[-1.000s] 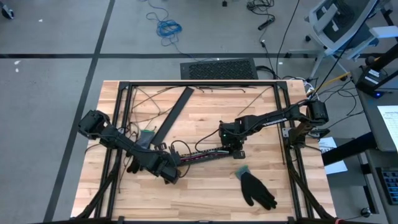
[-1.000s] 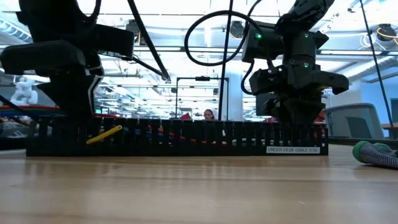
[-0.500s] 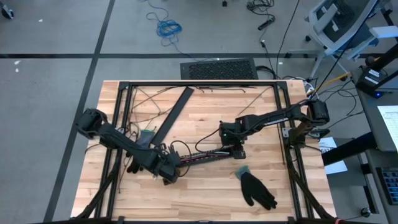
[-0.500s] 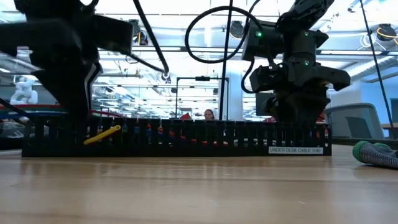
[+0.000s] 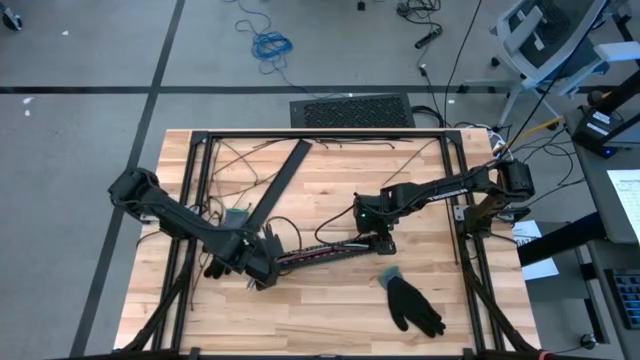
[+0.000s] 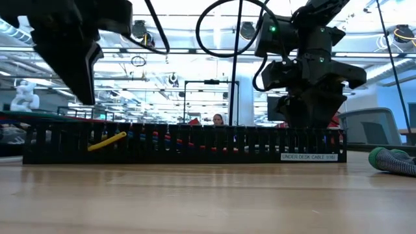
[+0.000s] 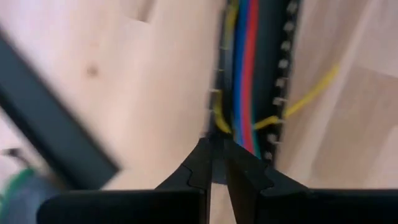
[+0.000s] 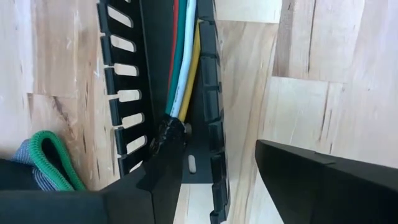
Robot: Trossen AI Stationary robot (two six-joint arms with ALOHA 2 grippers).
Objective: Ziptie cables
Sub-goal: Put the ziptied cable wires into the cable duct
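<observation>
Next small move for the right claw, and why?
Probably lift the right claw straight up, clear of the slotted tray: its fingers stand apart, holding nothing, and the cables lie inside the channel. The left claw sits shut at the tray's other end.

Your left arm reaches in from the table's left edge, angled toward the middle, its gripper (image 5: 262, 268) low over the surface with the 2 fingers (image 7: 205, 163) pressed together. Your right arm stretches in from the right edge, elbow raised, and its gripper (image 5: 378, 237) points down near the centre with its jaws standing apart.
</observation>
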